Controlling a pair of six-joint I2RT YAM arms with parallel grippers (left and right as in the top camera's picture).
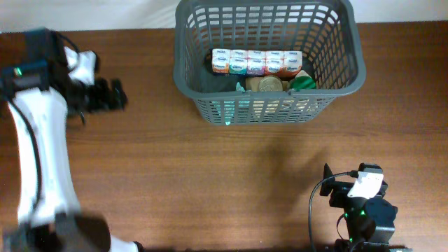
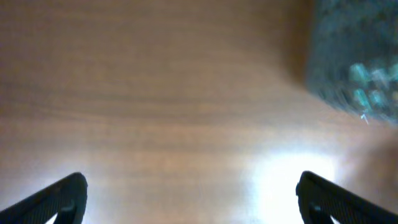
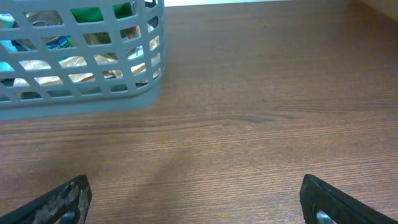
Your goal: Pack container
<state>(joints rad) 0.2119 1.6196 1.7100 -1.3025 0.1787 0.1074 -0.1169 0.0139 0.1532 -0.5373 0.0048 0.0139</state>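
The dark grey lattice basket stands at the back middle of the table. Inside it lie a row of small white boxes, a round tin and a green packet. It shows in the right wrist view at upper left and as a blur in the left wrist view at upper right. My left gripper is open and empty over the table, left of the basket; its fingers show wide apart in the left wrist view. My right gripper is open and empty near the table's front right.
The brown wooden table lies around the basket. The right arm's gripper and wrist with a cable sit at the front right edge. The left arm runs along the left side.
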